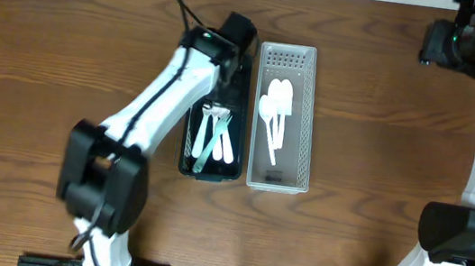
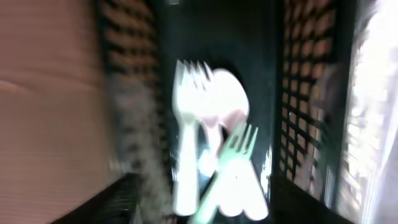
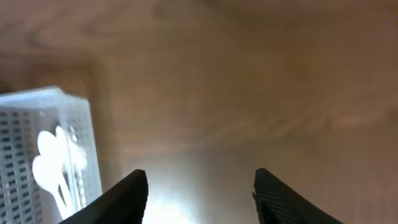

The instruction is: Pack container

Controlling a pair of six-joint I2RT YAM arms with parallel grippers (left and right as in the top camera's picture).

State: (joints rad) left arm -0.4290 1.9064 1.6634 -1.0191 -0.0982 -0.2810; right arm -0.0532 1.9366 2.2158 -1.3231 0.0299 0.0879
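A black mesh basket [image 1: 211, 174] holds white and pale green plastic cutlery [image 1: 214, 135]. A white mesh basket [image 1: 311, 115] next to it on the right holds white spoons [image 1: 275, 110]. My left gripper [image 1: 234, 46] hangs over the black basket's far end. The blurred left wrist view shows a white fork [image 2: 186, 137], a white spoon [image 2: 227, 93] and a green fork [image 2: 233, 155] lying inside the black basket [image 2: 305, 93], with my left gripper [image 2: 205, 211] open above them. My right gripper [image 1: 436, 44] is at the far right, open and empty [image 3: 200, 193] over bare wood.
The two baskets stand side by side mid-table on the brown wooden top. The white basket [image 3: 74, 124] with its spoons [image 3: 56, 155] lies left of my right gripper in the right wrist view. The left arm stretches diagonally across the table's left half.
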